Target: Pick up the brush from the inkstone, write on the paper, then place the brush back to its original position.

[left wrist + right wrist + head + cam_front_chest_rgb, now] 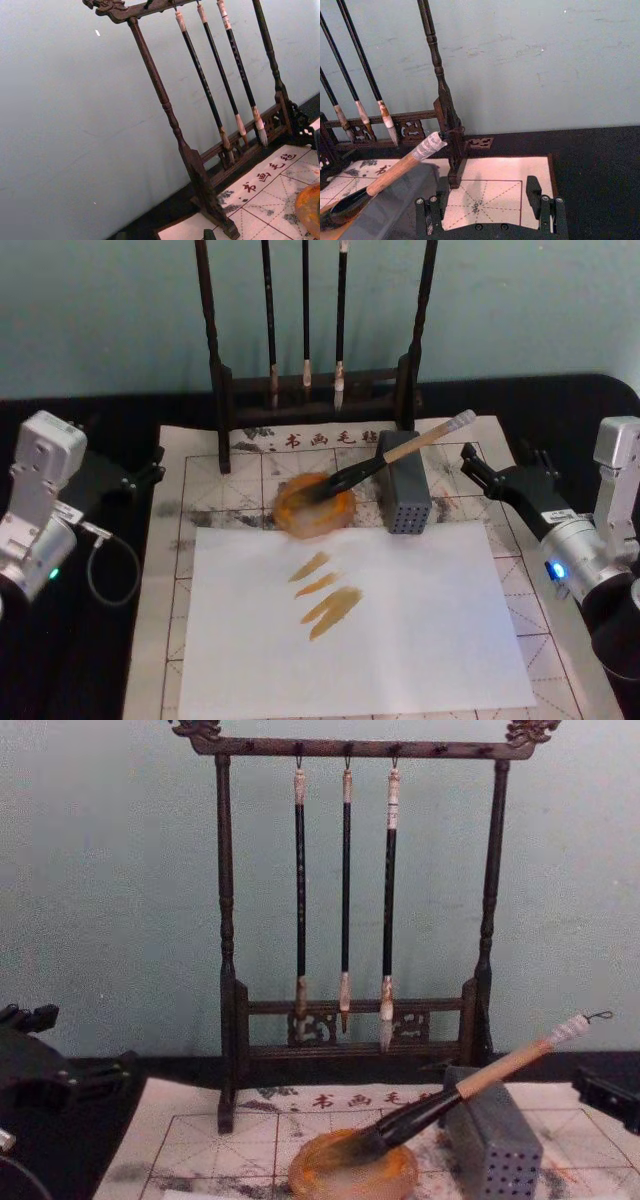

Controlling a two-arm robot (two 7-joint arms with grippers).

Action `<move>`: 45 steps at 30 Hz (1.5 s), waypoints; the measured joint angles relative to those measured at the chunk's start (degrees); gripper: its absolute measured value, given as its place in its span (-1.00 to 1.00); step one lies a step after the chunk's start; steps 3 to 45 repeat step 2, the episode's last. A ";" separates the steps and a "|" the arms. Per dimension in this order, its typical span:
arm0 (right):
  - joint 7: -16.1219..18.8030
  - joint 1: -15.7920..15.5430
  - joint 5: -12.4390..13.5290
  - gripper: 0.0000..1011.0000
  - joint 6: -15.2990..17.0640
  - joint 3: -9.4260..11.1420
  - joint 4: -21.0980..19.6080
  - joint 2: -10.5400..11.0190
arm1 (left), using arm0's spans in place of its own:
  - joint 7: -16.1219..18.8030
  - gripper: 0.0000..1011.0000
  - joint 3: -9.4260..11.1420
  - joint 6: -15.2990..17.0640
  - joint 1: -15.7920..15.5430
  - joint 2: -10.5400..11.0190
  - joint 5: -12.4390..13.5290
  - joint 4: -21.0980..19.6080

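The brush (400, 455) is lying bristles-down in the inkstone (315, 506), apart from the right end effector (478, 464), which is sitting spread and empty.

- The brush (400, 453) has a light tan handle, a black lower section, dark bristles and a whitish end cap. It lies tilted, bristles down in the inkstone (314, 506), handle leaning on the grey block with holes (403, 495), with its cap end pointing toward the right claw (480, 472), which stands just beside it and apart.
- The inkstone is a round, shallow amber-orange dish, between the two claws and nearer the right one.
- The paper (200, 490) is white with yellow-brown strokes, lying flat on the gridded mat in front of the inkstone; its left edge lies near the left claw (145, 475).
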 joint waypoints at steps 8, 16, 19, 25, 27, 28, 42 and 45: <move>0.00 0.00 0.00 0.98 0.00 0.00 0.00 0.00 | 0.00 0.98 0.00 0.00 0.00 0.00 0.00 0.00; 0.00 0.00 0.00 0.98 0.00 0.00 0.00 0.00 | 0.00 0.98 0.00 0.00 0.00 0.00 0.00 0.00; 0.00 0.00 0.00 0.98 0.00 0.00 0.00 0.00 | 0.00 0.98 0.00 0.00 0.00 0.00 0.00 0.00; 0.00 0.00 0.00 0.98 0.00 0.00 0.00 0.00 | 0.00 0.98 0.00 0.00 0.00 0.00 0.00 0.00; 0.00 0.00 0.00 0.98 0.00 0.00 0.00 0.00 | 0.00 0.98 0.00 0.00 0.00 0.00 0.00 0.00; 0.00 0.00 0.00 0.98 0.00 0.00 0.00 0.00 | 0.00 0.98 0.00 0.00 0.00 0.00 0.00 0.00; 0.00 0.00 0.00 0.98 0.00 0.00 0.00 0.00 | 0.00 0.98 0.00 0.00 0.00 0.00 0.00 0.00; 0.00 0.00 0.00 0.98 0.00 0.00 0.00 0.00 | 0.00 0.98 0.00 0.00 0.00 0.00 0.00 0.00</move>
